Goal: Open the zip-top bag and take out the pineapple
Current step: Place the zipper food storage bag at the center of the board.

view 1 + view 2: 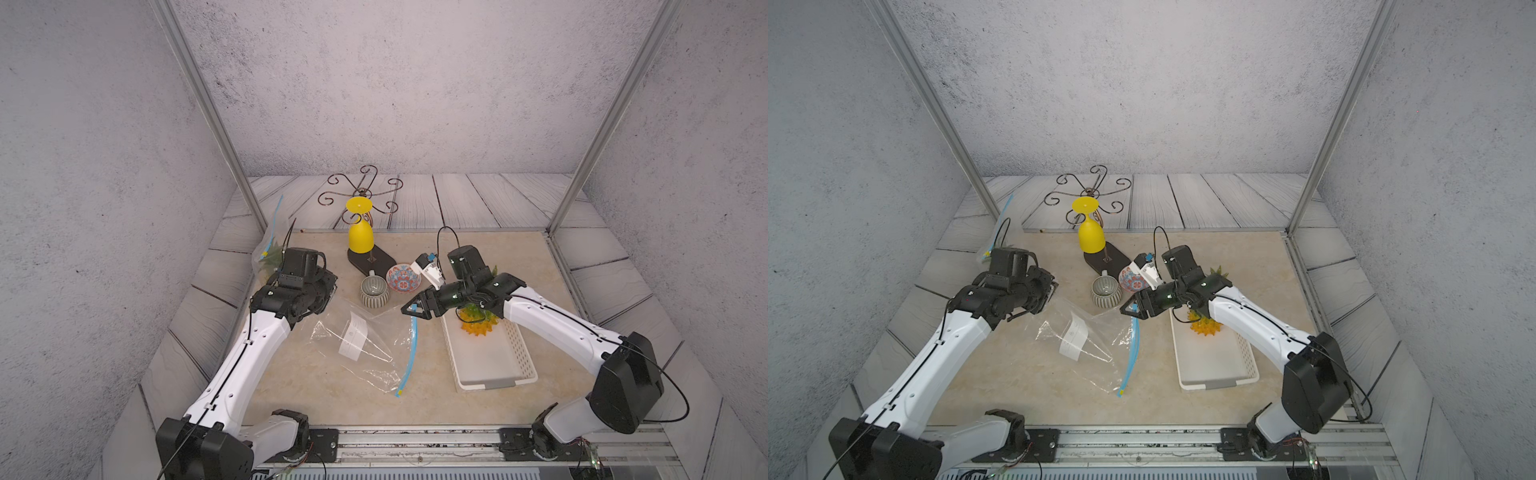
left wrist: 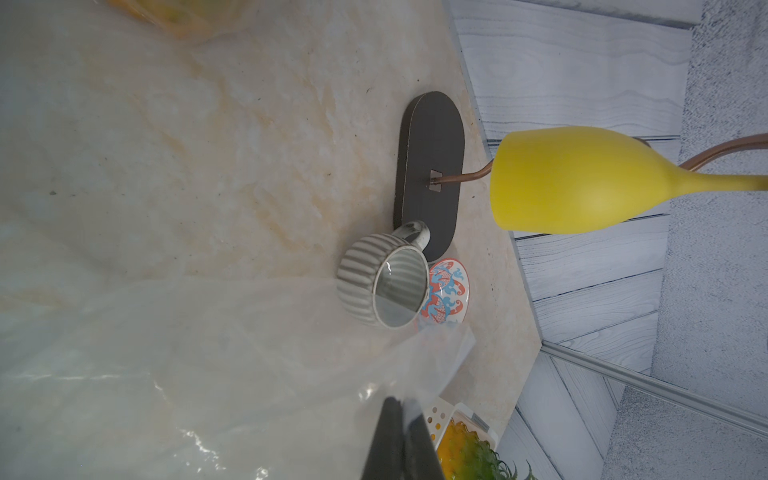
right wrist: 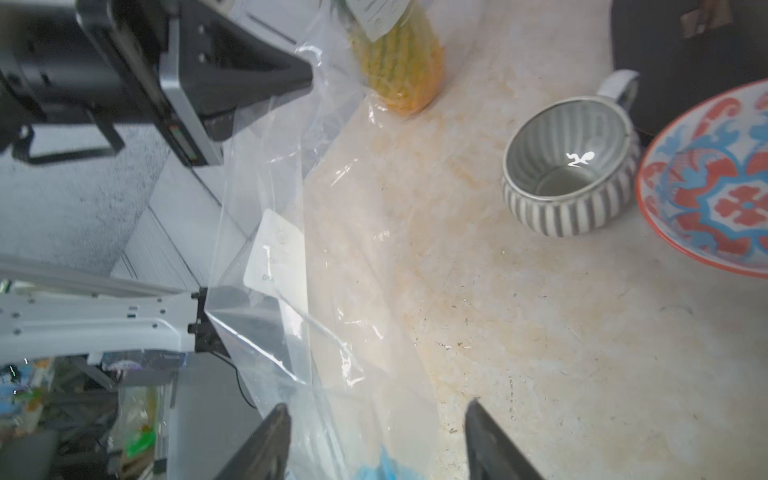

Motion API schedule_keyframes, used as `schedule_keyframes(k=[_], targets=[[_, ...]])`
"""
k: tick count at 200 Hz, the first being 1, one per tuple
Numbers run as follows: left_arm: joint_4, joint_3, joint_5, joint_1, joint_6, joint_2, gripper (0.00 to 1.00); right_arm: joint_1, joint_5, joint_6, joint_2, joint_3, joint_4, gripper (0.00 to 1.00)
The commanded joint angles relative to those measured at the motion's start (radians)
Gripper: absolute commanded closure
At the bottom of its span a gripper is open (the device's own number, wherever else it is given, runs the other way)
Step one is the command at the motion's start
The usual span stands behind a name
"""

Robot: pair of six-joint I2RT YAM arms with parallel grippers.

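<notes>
**Pineapple**: yellow and spiky with a green crown. It lies at the far end of the white basket on the right of the table, partly hidden under the right arm. Judged already out of its bag.

**Zip-top bag**: clear film, mid-table, just left of the basket. Only a white label shows inside, no fruit. The blue zip strip runs near to far along its right edge.

**Right gripper**: jaws apart, straddling the far end of the zip strip without pinching it.

**Left gripper**: jaws together. Film is drawn up to them, so it appears to pinch the bag's far left edge.

**Nearby:**
- A ribbed cup and a patterned bowl stand just beyond the bag's far edge.
- A yellow glass hangs upside down on a stand farther back.
- A second bag, far left, holds another fruit.

**Risks:**
- If the left gripper pulls while pinching the film, the bag could sweep into the cup and bowl.
- If the right jaws close here, they could catch the zip strip and drag the bag along.
- The right arm, high over the basket, could knock the pineapple out if it came down.
</notes>
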Motion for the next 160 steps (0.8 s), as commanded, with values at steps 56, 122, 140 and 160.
schedule_keyframes(k=[56, 122, 140, 160], targets=[[-0.12, 0.151, -0.06, 0.008, 0.067, 0.002, 0.49, -0.009, 0.253, -0.017, -0.071, 0.147, -0.103, 1.0], [-0.494, 0.598, -0.453, 0.025, 0.18, 0.112, 0.34, -0.263, 0.719, 0.286, -0.066, 0.413, -0.217, 1.0], [-0.563, 0.718, -0.519, 0.048, 0.201, 0.192, 0.32, -0.32, 0.778, 0.363, -0.014, 0.482, -0.224, 1.0], [-0.615, 0.824, -0.569, 0.095, 0.164, 0.268, 0.31, -0.361, 0.821, 0.425, 0.035, 0.51, -0.175, 1.0]])
